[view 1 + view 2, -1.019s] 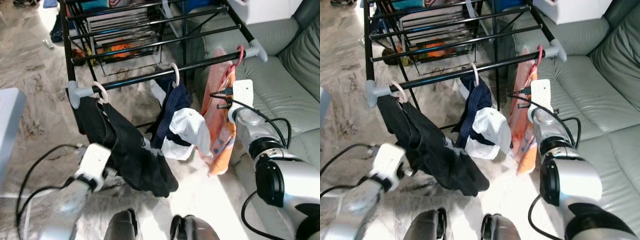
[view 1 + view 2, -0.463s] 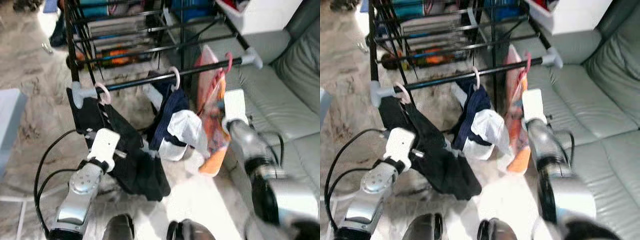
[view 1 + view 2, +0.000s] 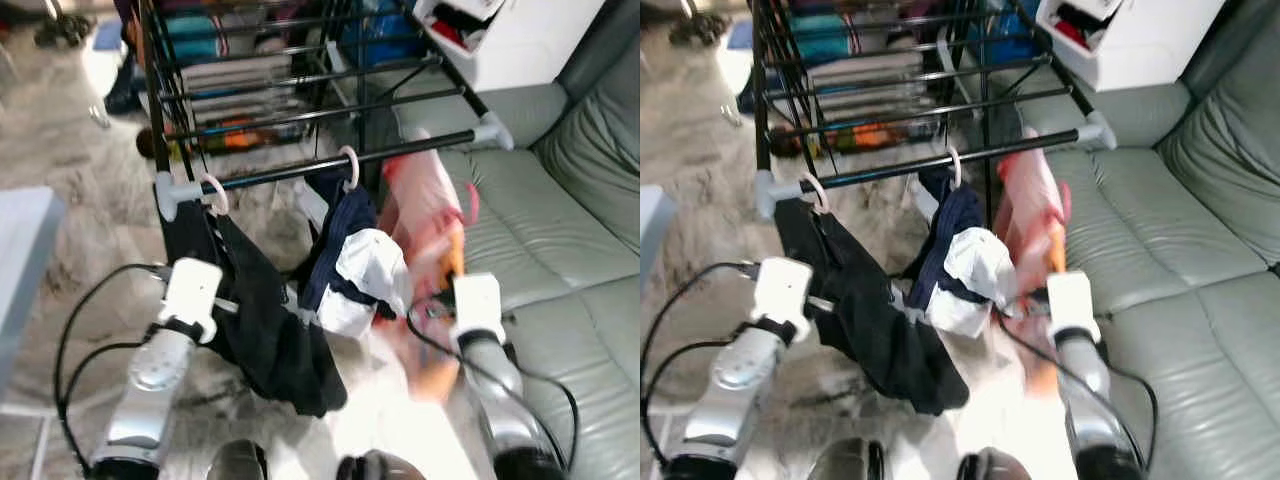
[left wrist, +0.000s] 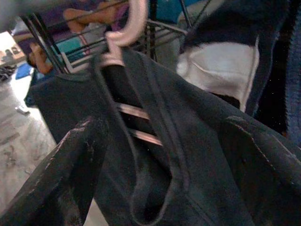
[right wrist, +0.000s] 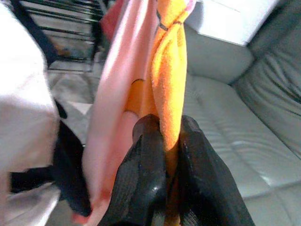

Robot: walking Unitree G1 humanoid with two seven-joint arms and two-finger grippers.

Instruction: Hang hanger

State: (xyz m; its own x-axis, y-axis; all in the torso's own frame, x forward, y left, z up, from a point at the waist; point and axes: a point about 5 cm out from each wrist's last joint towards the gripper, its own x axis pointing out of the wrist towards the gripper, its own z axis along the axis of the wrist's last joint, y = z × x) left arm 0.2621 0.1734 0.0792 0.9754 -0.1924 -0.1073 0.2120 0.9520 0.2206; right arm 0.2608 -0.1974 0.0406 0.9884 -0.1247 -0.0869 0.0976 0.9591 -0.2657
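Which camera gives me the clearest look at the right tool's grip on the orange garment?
The right wrist view: the right tool pinches the twisted orange garment between both fingers. Both eye views show that garment blurred beside the drying rack, with the grip itself hidden behind the wrist.

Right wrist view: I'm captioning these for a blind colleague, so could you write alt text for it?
The right gripper's two black fingers pinch a twisted orange cloth beside pink fabric. A grey leather sofa lies behind, with a black drying rack further back.
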